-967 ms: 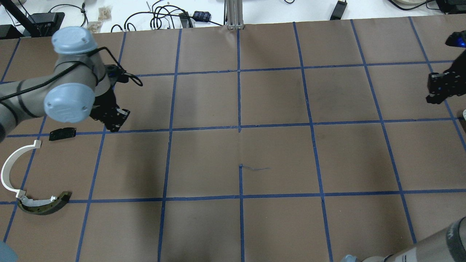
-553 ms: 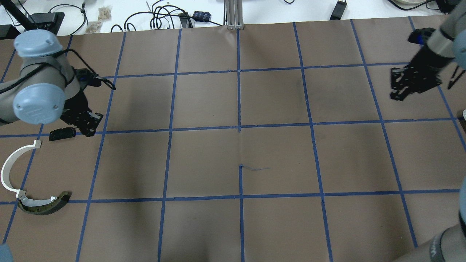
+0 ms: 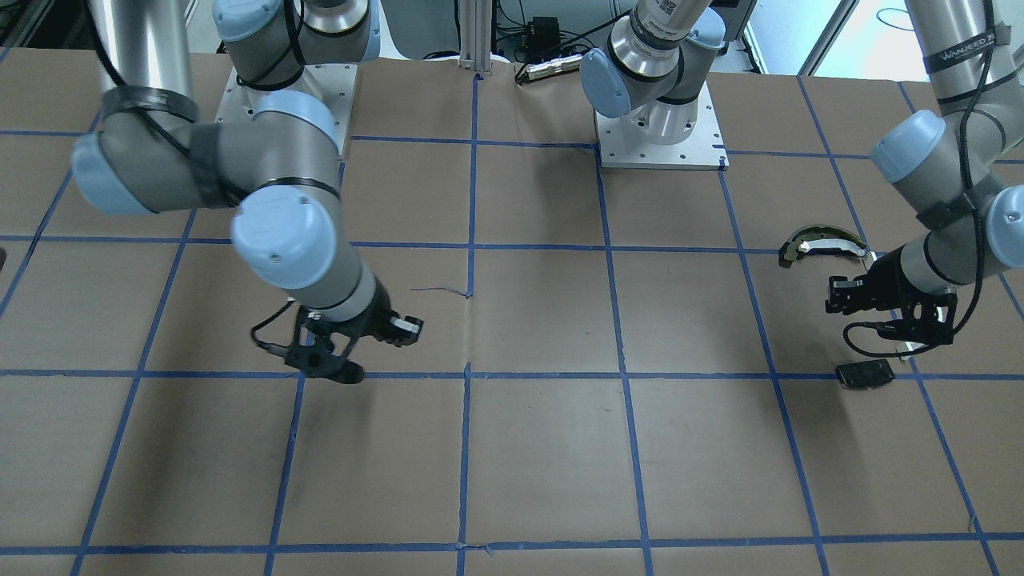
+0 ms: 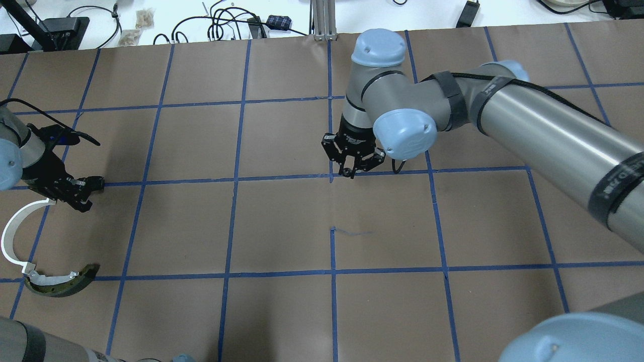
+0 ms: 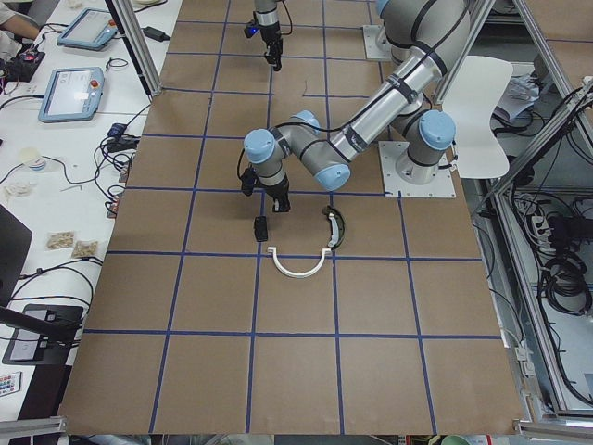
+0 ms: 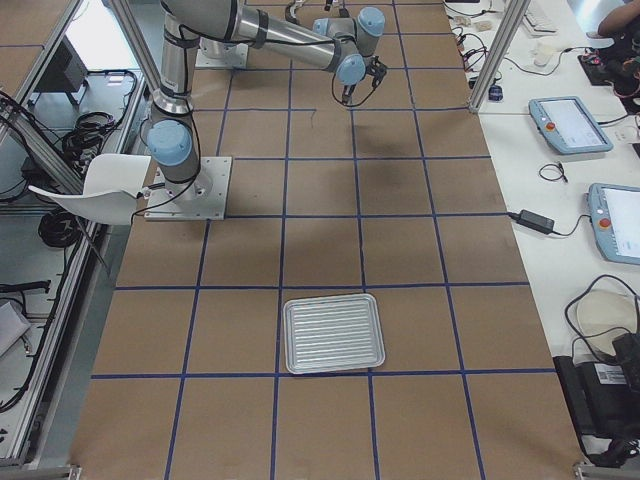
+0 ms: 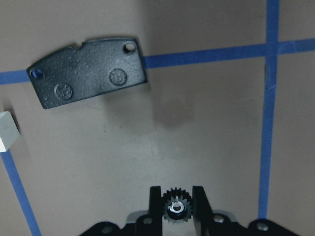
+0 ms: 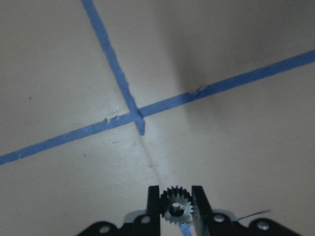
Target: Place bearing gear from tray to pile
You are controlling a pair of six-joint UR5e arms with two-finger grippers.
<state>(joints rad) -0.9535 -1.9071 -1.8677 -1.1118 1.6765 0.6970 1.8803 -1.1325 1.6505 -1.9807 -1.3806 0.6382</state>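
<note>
I am holding a bearing gear [image 7: 176, 207] tight in the left gripper [image 4: 88, 195] over the pile [image 4: 58, 287] at the frame's left, next lowering it beside the black plate [image 7: 87, 71].

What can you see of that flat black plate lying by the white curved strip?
The black plate is a flat, roughly rectangular slab with a grainy surface that looks like cast metal. One long edge has a small notch, two corners have holes, and two round marks are stamped in. It lies flat, slightly skewed, on the brown table, across a blue tape line. Nothing else touches it; the left claw, holding a gear, hovers nearby.
</note>
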